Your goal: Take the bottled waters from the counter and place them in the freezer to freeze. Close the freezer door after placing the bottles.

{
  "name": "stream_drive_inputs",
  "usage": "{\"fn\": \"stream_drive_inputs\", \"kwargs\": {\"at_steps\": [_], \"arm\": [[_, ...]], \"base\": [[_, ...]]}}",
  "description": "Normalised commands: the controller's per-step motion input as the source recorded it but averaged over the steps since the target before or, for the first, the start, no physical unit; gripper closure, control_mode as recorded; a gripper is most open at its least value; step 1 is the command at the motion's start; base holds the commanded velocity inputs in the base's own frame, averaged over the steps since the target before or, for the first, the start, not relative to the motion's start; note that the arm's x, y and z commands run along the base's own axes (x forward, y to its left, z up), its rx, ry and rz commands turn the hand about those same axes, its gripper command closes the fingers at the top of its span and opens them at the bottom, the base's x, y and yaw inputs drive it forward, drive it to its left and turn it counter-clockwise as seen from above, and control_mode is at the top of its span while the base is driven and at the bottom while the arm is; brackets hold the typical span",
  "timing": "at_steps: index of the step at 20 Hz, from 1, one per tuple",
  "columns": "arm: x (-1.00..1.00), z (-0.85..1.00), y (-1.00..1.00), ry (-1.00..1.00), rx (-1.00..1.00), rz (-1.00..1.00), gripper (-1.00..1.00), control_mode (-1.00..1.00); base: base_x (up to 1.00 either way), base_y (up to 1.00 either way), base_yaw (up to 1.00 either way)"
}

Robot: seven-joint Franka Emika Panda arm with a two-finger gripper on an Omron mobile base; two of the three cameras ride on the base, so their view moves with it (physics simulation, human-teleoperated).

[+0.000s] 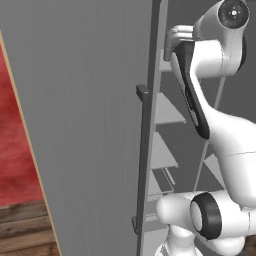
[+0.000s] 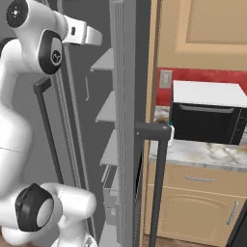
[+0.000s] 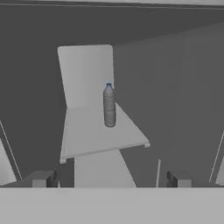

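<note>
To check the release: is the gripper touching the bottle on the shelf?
Apart. The hand view shows the bottle upright on the shelf, beyond the open gripper.

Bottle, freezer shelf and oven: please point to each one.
bottle (image 3: 109, 107), hand view, middle of its ribbed body.
freezer shelf (image 3: 85, 133), hand view, bare top surface left of the bottle.
oven (image 2: 205, 123), right base view, black front.

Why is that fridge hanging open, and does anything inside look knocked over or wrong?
Nothing stands out. One bottled water stands upright on a grey freezer shelf, and the open gripper is apart from it. The freezer door is open.
</note>
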Motion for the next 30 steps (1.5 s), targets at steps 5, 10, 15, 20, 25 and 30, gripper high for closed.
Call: {"fn": "stream_drive_inputs", "kwargs": {"at_steps": [5,10,15,20,25,30], "arm": [[-0.64,-0.33,0.02,0.02,0.10,0.00,-1.00,-1.00],[-0.59,-0.40,0.00,0.07,0.05,0.01,-1.00,-1.00],[-0.59,-0.38,0.11,0.08,0.00,0.05,-1.00,-1.00],[-0.39,-0.52,0.29,0.06,0.00,0.06,-1.00,-1.00],[-0.22,-0.45,0.33,0.08,0.00,0.07,-1.00,-1.00],[-0.17,-0.47,0.23,0.11,0.00,0.08,-1.00,-1.00]], "base": [[0.00,0.00,0.00],[0.00,0.00,0.00],[0.00,0.00,0.00],[0.00,0.00,0.00],[0.00,0.00,0.00],[0.00,0.00,0.00]]}}
